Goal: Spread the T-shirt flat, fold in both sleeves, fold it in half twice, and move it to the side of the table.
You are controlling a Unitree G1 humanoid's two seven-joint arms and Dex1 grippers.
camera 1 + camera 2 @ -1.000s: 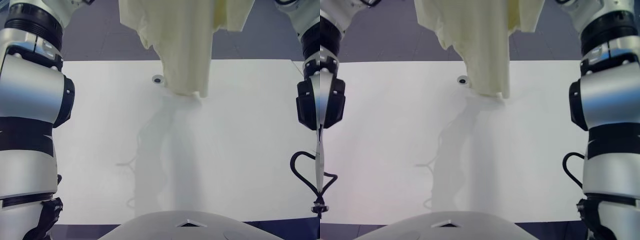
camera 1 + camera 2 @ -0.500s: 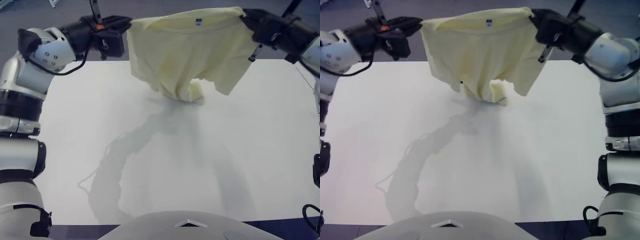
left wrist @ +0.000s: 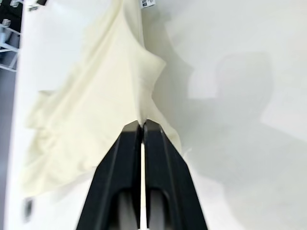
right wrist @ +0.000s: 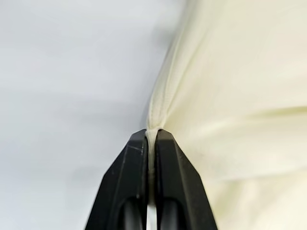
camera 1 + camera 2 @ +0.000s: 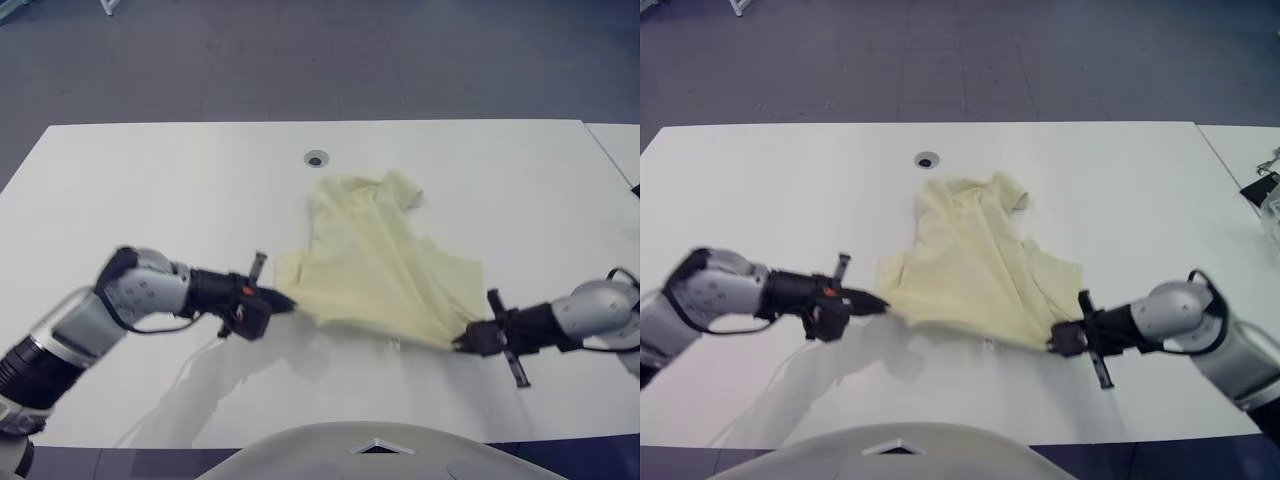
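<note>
A pale yellow T-shirt [image 5: 375, 265] lies crumpled on the white table [image 5: 150, 190], stretched wide along its near edge and bunched toward the far middle. My left gripper [image 5: 282, 302] is low over the table at the shirt's near left corner, shut on the fabric [image 3: 142, 122]. My right gripper [image 5: 466, 341] is at the near right corner, shut on a pinch of the cloth [image 4: 152, 130]. The shirt's near edge is lifted slightly between the two grippers, casting a shadow on the table.
A small round grommet hole [image 5: 316, 158] sits in the table just beyond the shirt. A second table's corner [image 5: 1270, 200] with some items shows at the far right. Bare table surface spreads to both sides and in front of the shirt.
Both arms came down from holding the shirt high in the air and pulled it toward me. The shirt now lies on the table, its near corners drawn apart.
</note>
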